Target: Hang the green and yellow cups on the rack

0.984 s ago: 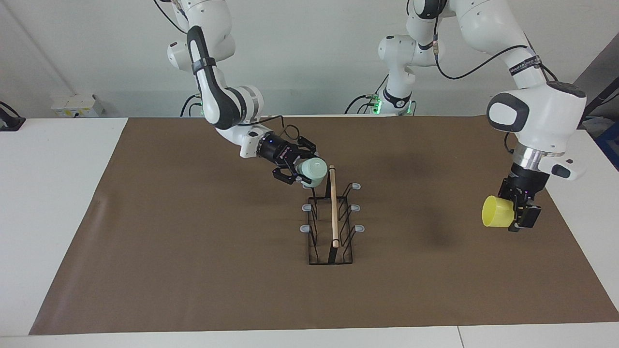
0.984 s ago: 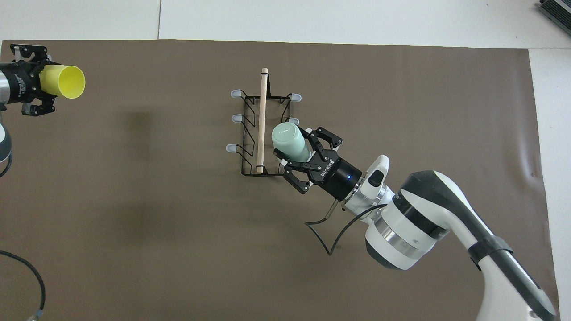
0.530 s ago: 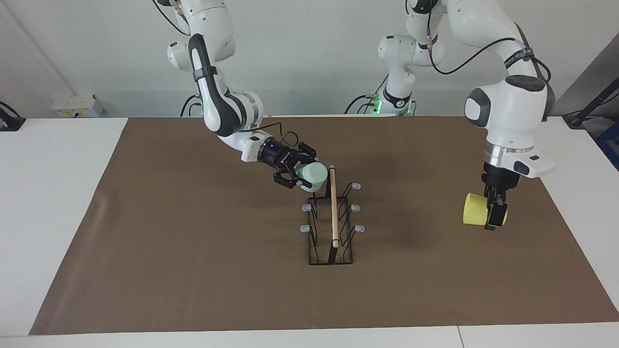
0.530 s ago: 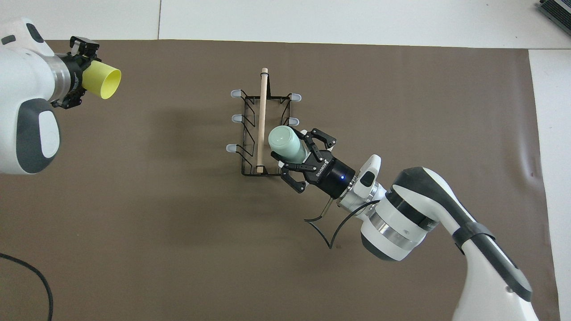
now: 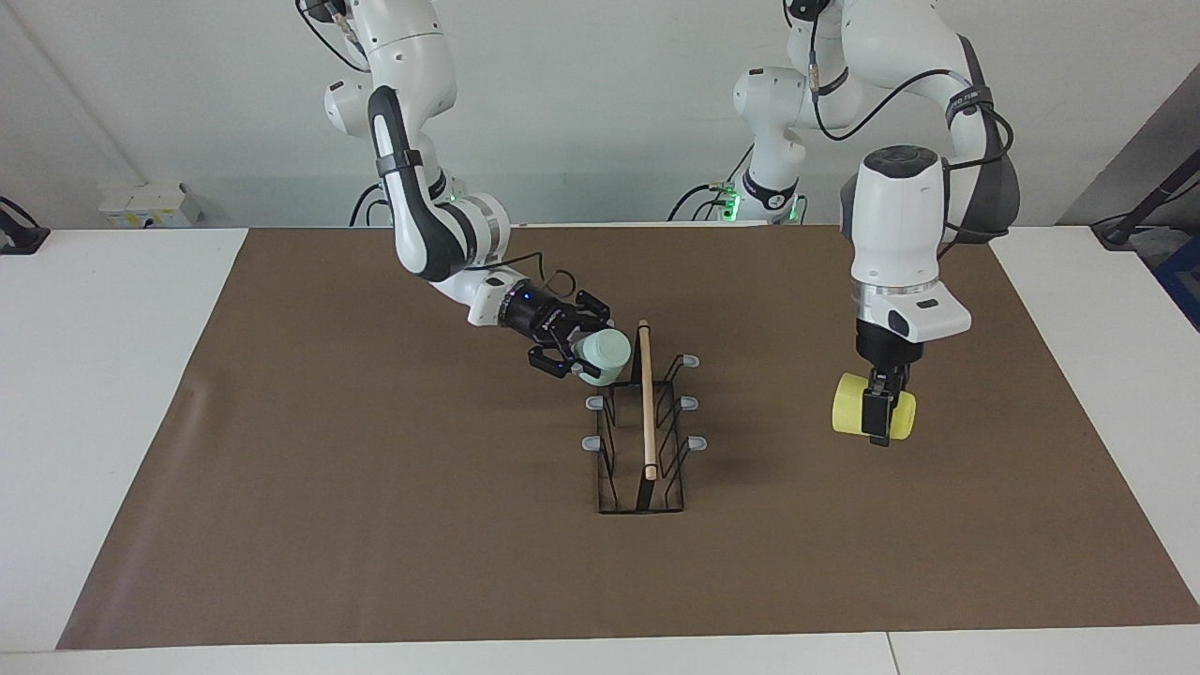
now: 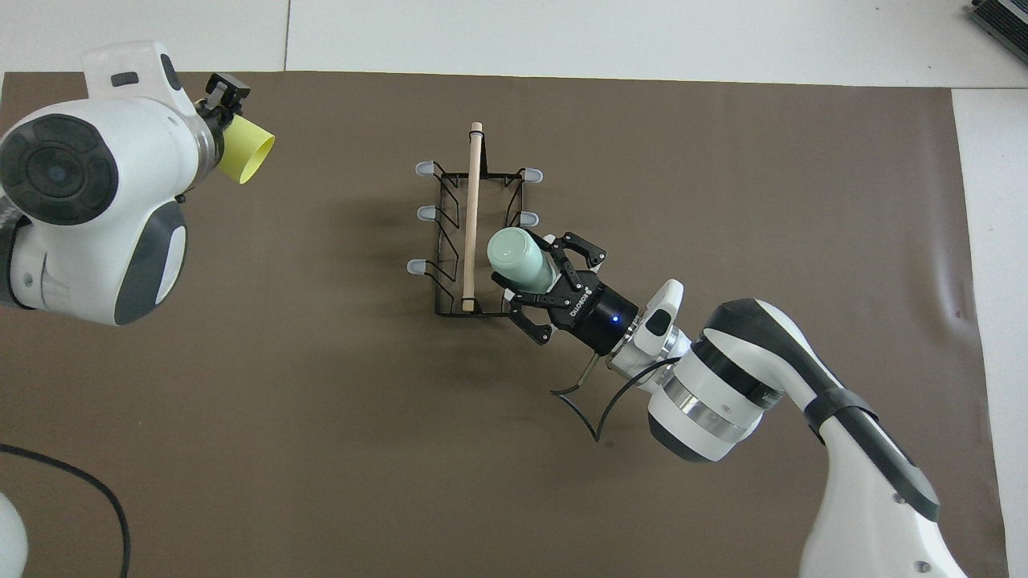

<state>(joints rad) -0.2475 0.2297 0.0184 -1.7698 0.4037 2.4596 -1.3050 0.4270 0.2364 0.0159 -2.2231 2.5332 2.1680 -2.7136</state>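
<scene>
Where the facing view shows the middle of the frame, the right gripper (image 5: 583, 354) is clamped on the green cup (image 5: 603, 355), tilted, its closed bottom toward the rack (image 5: 643, 441) and touching or just beside the prongs at the rack's upper end. The rack's wooden rod (image 5: 646, 398) runs up and down the frame. At centre right, the left gripper (image 5: 879, 417) hangs over the brown mat (image 5: 328, 487), pinching the yellow cup (image 5: 851, 416), which lies on its side.

In the overhead view, the green cup (image 6: 518, 261) sits at centre, its long axis slanting up-left from the right gripper (image 6: 546, 277), beside the rod (image 6: 471, 213). At upper left, the yellow cup (image 6: 245, 150) points its open mouth toward the rack (image 6: 474, 241), well apart; the left gripper (image 6: 221, 96) is mostly hidden by its arm.
</scene>
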